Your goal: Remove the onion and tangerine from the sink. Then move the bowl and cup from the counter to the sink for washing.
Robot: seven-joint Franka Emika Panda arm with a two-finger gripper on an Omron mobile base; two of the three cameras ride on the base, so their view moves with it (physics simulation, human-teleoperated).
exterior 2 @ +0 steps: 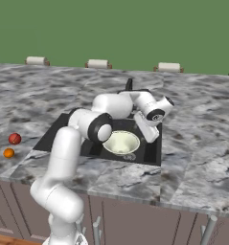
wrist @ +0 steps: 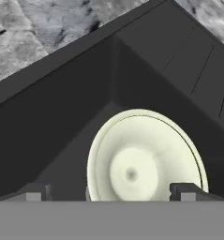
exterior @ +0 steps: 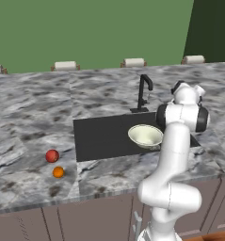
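Bowl (exterior: 145,136) is sitting inside the black sink (exterior: 100,136), toward its right part, and I am seeing it in all three views. In the left base view the white arm is covering the bowl's right edge, and in the right base view the forearm is hiding a little of its left rim. From the hand view I am looking down into the bowl (wrist: 146,159), and its lower part is cut off at the bottom of the picture.

The fingers (wrist: 115,191) are standing wide apart, one tip (wrist: 31,192) at the left and one at the right, with the bowl's rim between them. I am holding nothing, as far as I can see, but I cannot tell if the tips are touching the bowl.

The onion (exterior: 52,156) and the tangerine (exterior: 58,172) are lying on the marble surface (exterior: 34,117) left of the sink, near to each other but apart, the tangerine closer to the front edge. In the right base view both are small at the far left, the onion (exterior 2: 14,139) above the tangerine (exterior 2: 8,153).

The faucet (exterior: 143,94) is standing behind the sink; in the right base view the arm is hiding most of it.
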